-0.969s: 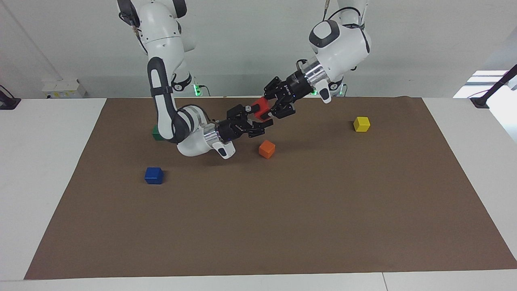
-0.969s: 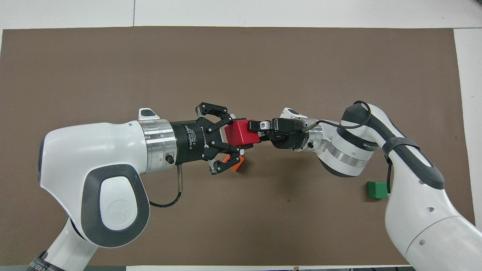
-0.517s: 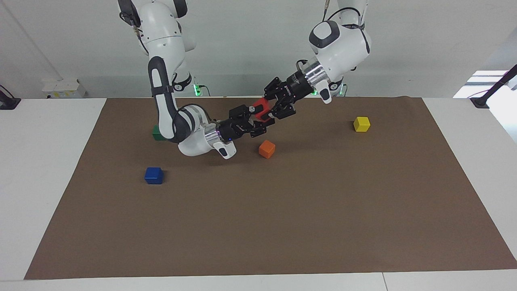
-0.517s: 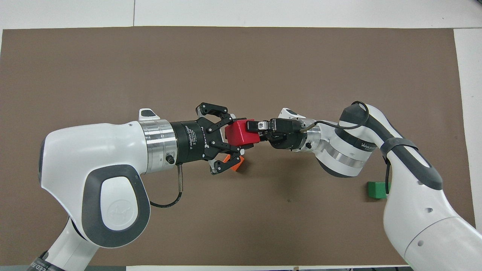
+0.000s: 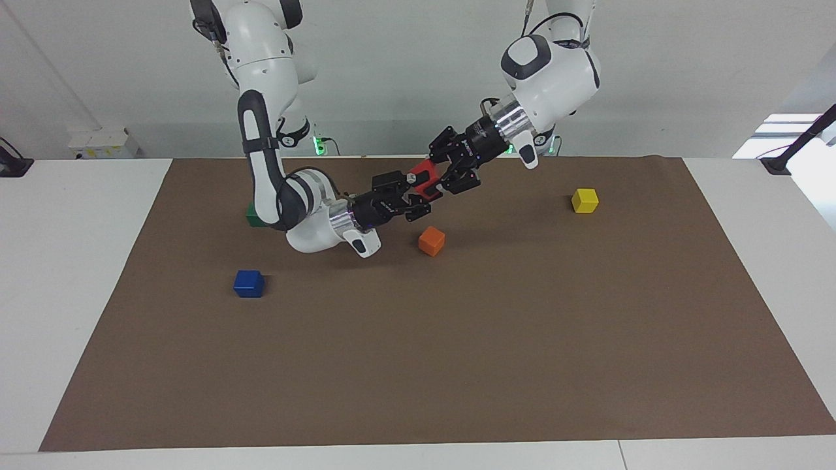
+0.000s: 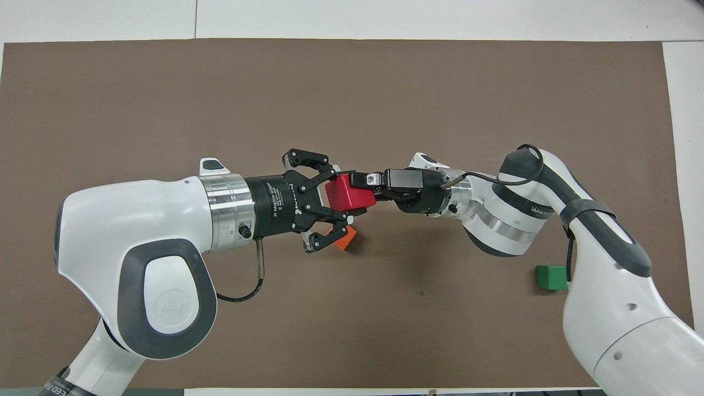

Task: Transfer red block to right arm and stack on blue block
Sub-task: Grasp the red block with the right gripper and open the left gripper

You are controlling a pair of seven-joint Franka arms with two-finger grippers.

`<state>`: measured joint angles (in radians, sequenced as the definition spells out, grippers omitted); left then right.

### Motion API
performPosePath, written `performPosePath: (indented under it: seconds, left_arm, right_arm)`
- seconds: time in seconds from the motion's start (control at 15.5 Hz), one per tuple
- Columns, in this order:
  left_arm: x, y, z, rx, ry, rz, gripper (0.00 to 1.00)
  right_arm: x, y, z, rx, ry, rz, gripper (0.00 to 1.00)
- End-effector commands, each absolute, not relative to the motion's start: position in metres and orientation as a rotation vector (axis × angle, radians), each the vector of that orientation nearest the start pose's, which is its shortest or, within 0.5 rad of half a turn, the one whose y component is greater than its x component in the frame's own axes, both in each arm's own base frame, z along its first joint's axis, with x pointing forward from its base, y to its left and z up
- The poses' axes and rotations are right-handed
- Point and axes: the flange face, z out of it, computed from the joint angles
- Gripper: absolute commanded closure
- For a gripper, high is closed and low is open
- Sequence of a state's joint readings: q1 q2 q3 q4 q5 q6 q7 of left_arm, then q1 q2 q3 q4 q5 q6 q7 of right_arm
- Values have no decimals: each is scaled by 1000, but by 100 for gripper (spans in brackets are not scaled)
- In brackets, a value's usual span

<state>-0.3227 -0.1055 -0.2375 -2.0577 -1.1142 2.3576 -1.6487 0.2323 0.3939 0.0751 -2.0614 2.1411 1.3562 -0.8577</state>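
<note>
Nearest the robots, a small green cube (image 5: 252, 213) is sitting on the brown paper mat (image 5: 457, 365) at the right arm's end of the table, partly hidden in the facing view by the white jointed right arm (image 5: 268, 163). Up in the air over the middle of the mat, the two arms are meeting tip to tip around the small bright red block (image 5: 424, 179). The white left arm (image 6: 137, 258) is reaching in from its own end, and the left gripper (image 5: 439, 177) is clamping the red block between its fingertips, with its black outer links splaying out to either side. The right gripper (image 5: 413, 193) is coming at the same block from the other end, and its fingers are pressing closed on it too, so both grippers are gripping the red block at once, clear of the mat. Under this meeting point, a small orange cube (image 5: 432, 241) is lying on the mat; the overhead view is showing only its corner past the left gripper's links. A small yellow cube (image 5: 584, 200) is resting toward the left arm's end. Farthest from the robots, the small deep blue block (image 5: 249, 283) is standing alone toward the right arm's end, well apart from the grippers.
</note>
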Motion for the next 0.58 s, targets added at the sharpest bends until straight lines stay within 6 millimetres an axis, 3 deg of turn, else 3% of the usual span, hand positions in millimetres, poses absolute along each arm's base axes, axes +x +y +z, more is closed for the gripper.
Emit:
performPosePath:
  seconds: [0.0,0.26,0.52]
  left_arm:
    - [463,-308,536,1447,1756,-794,0]
    - [466,-305,536,1449,1748,-781,0]
    - [480,-278,530,1484,1716,-765,0]
  right_arm:
    - [540,279,343,-1048,62,8,100]
    - [540,278,341,-1053,71,15,100]
    - [542,274,353,-1079,88,17,100]
